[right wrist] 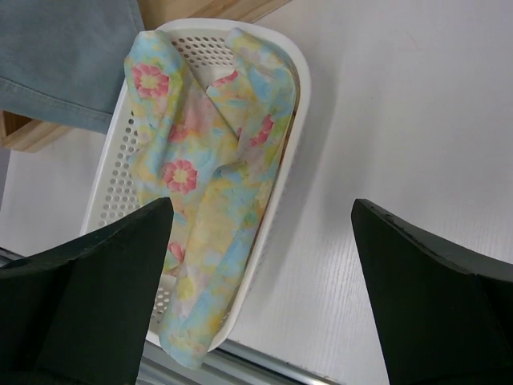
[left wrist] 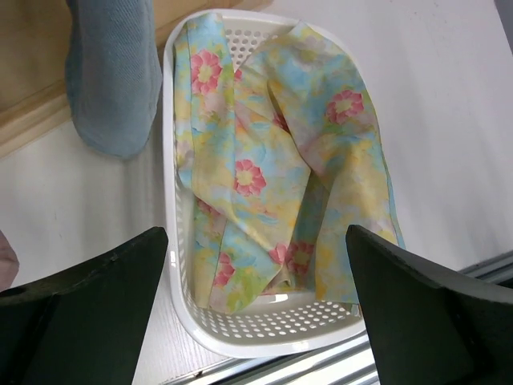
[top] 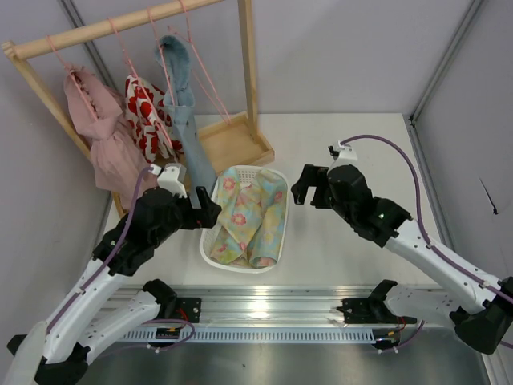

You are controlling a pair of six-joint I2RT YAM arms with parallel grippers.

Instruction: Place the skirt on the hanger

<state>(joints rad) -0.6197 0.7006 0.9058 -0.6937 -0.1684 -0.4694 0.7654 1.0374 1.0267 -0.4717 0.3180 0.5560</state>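
Observation:
The skirt (top: pixel 248 216), pale yellow and turquoise with pink flowers, lies crumpled in a white perforated basket (top: pixel 210 241) at the table's middle. One fold drapes over the basket's near rim. A bare pink wire hanger (top: pixel 210 83) hangs from the wooden rack bar at the back. My left gripper (top: pixel 207 207) hovers open at the basket's left edge. In the left wrist view the skirt (left wrist: pixel 264 160) and the basket (left wrist: pixel 264 341) lie below my left gripper (left wrist: pixel 256 241). My right gripper (top: pixel 303 186) hovers open to the basket's right, with the skirt (right wrist: pixel 200 184) left of my right gripper (right wrist: pixel 260 207) and bare table under it.
A wooden rack (top: pixel 112 24) stands at the back left with a pink garment (top: pixel 100 136), a red-and-white garment (top: pixel 144 112) and a blue denim garment (top: pixel 183 120) on hangers. Its wooden base tray (top: pixel 236 140) sits just behind the basket. A metal rail (top: pixel 264 309) runs along the near edge.

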